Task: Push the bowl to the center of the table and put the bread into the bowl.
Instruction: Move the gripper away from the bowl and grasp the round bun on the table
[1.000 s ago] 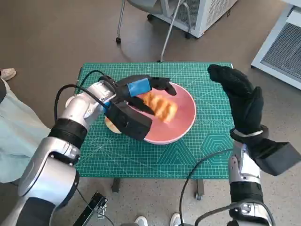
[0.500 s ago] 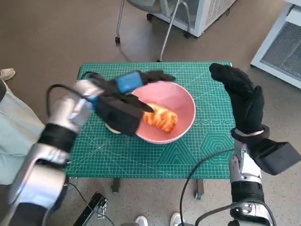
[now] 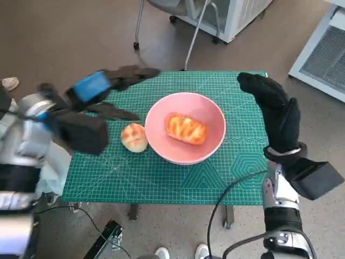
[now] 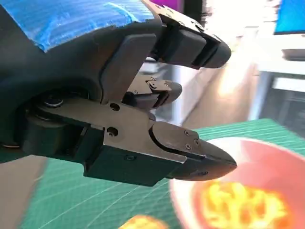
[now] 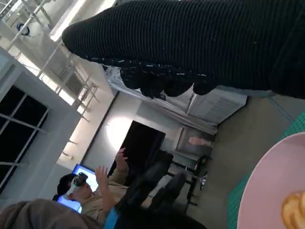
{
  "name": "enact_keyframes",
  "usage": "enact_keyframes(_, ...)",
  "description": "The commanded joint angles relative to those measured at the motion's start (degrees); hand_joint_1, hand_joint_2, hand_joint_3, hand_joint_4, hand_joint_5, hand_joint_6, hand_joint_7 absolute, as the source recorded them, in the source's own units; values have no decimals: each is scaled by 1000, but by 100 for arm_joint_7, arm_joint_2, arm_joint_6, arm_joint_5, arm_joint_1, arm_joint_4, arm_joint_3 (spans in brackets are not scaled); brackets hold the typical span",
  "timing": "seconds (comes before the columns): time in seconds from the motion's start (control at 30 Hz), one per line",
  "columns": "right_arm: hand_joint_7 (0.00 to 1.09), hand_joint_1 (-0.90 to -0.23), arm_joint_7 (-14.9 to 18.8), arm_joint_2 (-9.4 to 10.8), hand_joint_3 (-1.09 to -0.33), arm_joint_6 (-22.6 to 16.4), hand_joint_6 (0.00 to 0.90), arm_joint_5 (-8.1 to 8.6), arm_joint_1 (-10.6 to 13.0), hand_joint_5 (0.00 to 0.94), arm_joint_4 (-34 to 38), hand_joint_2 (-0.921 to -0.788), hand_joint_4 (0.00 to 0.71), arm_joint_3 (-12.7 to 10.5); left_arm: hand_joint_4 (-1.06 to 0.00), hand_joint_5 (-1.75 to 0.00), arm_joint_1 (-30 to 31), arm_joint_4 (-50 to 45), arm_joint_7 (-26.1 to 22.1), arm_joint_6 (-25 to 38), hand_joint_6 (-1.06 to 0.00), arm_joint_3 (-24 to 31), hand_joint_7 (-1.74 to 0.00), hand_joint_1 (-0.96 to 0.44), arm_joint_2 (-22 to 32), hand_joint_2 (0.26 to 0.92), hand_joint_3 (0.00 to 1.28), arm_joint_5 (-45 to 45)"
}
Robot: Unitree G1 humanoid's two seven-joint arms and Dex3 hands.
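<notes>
Head view: a green cutting mat [image 3: 215,178] covers the small table on brown floor. The pink bowl [image 3: 185,135] is centred, holding bread [image 3: 186,129]; a round bun [image 3: 134,137] lies beside it. The left hand [image 3: 102,86] is spread, empty, beyond the bun; the right hand [image 3: 275,108] is raised, fingers together.

Left wrist view: black fingers [image 4: 190,152] are released beside the bowl.

Right wrist view: a seated person [image 5: 90,191] is seen beyond the bowl's rim.

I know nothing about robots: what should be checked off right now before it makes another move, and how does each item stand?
1. Long bread lies inside the pink bowl: ok.
2. Bowl sits near the middle of the green mat: ok.
3. Left hand holds nothing, its fingers spread above the mat's far left corner: ok.
4. Right hand is raised beside the bowl, not touching it, holding nothing: ok.
5. Small round bun lies on the mat beside the bowl, not in it. Whether it also belongs in the bowl: cannot tell.
6. Person in the right wrist view is well away from the table: cannot tell.
</notes>
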Motion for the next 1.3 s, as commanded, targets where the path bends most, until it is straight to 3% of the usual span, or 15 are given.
enact_keyframes(0.03,760,-566,73,-1,-811,84,-1,38,-6,21,152,-921,376,16,-330,-4,426,-436,-290,450,-481,174,-76,95,298,847,4,-77)
enact_keyframes(0.47,756,-572,277,40,-814,135,-1,197,-107,21,278,-921,374,11,-291,0,859,-517,-420,1008,-451,177,-36,80,469,850,5,48)
enact_keyframes(1.0,756,-577,451,30,-812,170,-1,299,-164,21,362,-921,373,-18,-282,-1,700,623,249,929,-447,-458,-18,21,-134,851,4,645)
enact_keyframes(1.3,756,-575,463,6,-812,163,-1,264,-110,21,313,-921,373,-24,-292,-4,324,1580,739,944,-461,-972,-18,-13,-636,852,4,1181)
